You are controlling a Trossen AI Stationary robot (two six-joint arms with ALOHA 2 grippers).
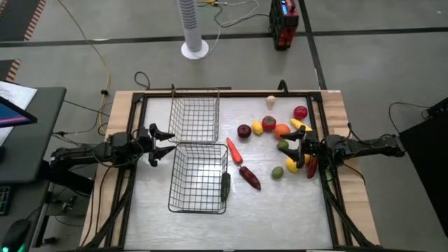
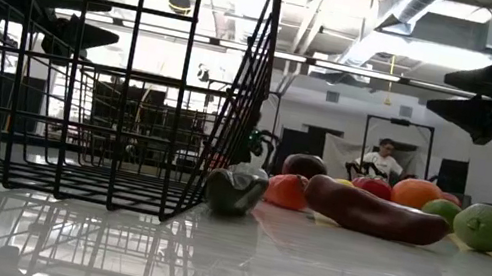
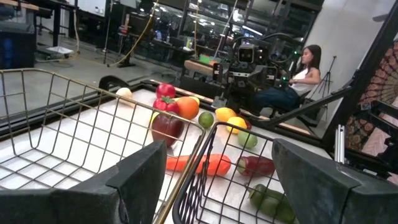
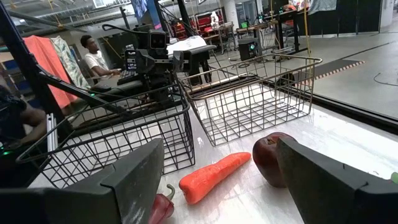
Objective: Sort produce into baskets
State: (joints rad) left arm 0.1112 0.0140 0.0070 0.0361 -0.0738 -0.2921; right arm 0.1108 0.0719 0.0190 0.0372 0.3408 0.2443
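Two wire-mesh baskets stand at the table's middle left: the far basket [image 1: 194,120] and the near basket [image 1: 199,178]. Produce lies right of them: a dark red apple [image 1: 243,130], an orange carrot [image 1: 234,150], a long dark red pepper [image 1: 250,177], a green pepper [image 1: 226,185] against the near basket's right wall, limes, lemons, an orange [image 1: 281,129] and a red piece [image 1: 300,112]. My left gripper [image 1: 166,141] is open and empty above the table, left of the baskets. My right gripper [image 1: 290,148] is open and empty above the produce at the right.
A small cream piece [image 1: 271,101] lies near the table's far edge. Black rails frame the table. A person [image 2: 383,158] sits in the room beyond the far side. Bare table shows near the front edge [image 1: 280,217].
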